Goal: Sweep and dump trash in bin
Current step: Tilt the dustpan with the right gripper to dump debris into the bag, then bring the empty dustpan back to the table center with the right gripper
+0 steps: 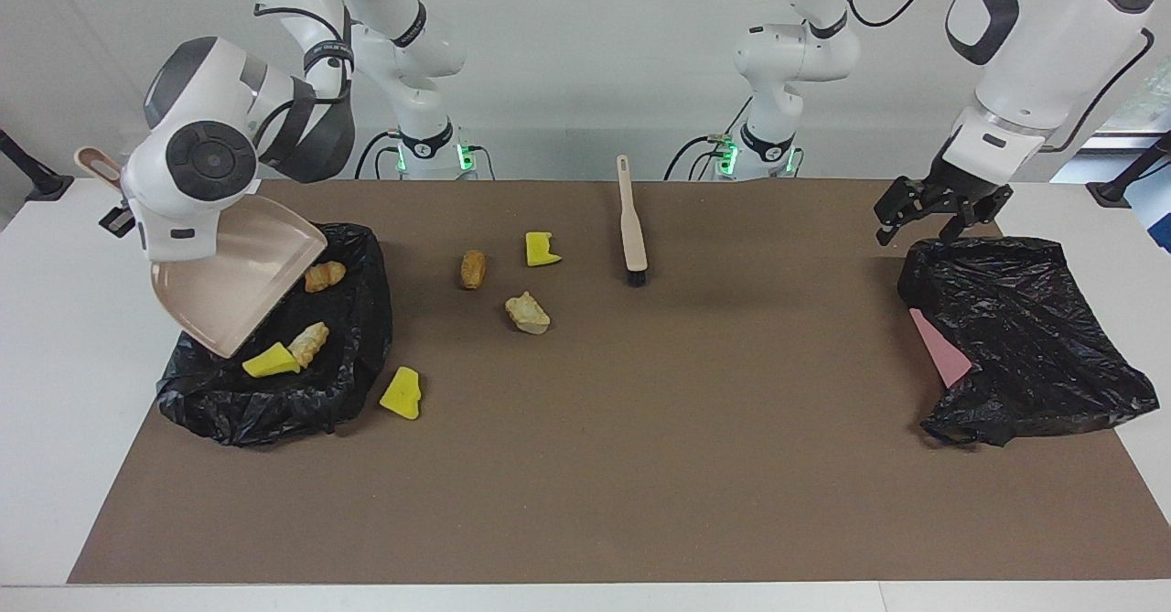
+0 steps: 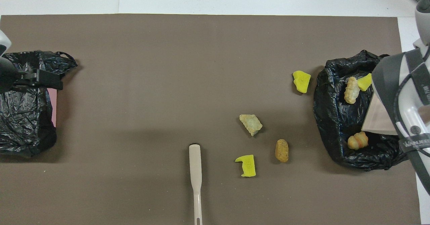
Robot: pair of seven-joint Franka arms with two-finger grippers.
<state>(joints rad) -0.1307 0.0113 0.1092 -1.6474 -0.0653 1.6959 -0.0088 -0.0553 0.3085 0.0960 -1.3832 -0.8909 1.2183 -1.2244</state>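
Your right arm comes in from its own end of the desk [image 1: 585, 502] with the elbow bent high and the wrist turned down, so the right end effector [image 1: 123, 214] sits hidden behind the wrist housing. Its fingers are closed on the dustpan [image 1: 233, 273], whose handle pokes out above the wrist. The pan is tipped steeply, lip down, over the black bag [image 1: 302, 383] at that end, and its inside shows bare.

Three pieces of trash lie on the bag below the pan's lip: a yellow chunk [image 1: 270, 361] touching a beige lump [image 1: 308, 343], and a striped lump [image 1: 325, 275] just beside the pan's upper edge.

Your left arm hangs from high up, wrist pointing down, with the left end effector [image 1: 935, 214] over the near edge of the second bag [image 1: 1025, 338]. Its fingers stand wide apart and hold nothing. A pink sheet [image 1: 940, 347] sticks out from under that bag, below the end effector.

Between the two end effectors, four pieces rest on the mat. Closest to the dustpan is a yellow piece [image 1: 402, 394] just beside the first bag. Farther toward the left end effector lie an orange-brown lump [image 1: 472, 269], a pale lump [image 1: 528, 313] and a notched yellow piece [image 1: 542, 249], near one another but apart. The brush [image 1: 630, 219] lies flat past them, bristles pointing away from the robots, well apart from both end effectors. Nothing stands between the pan and the bag beneath it.
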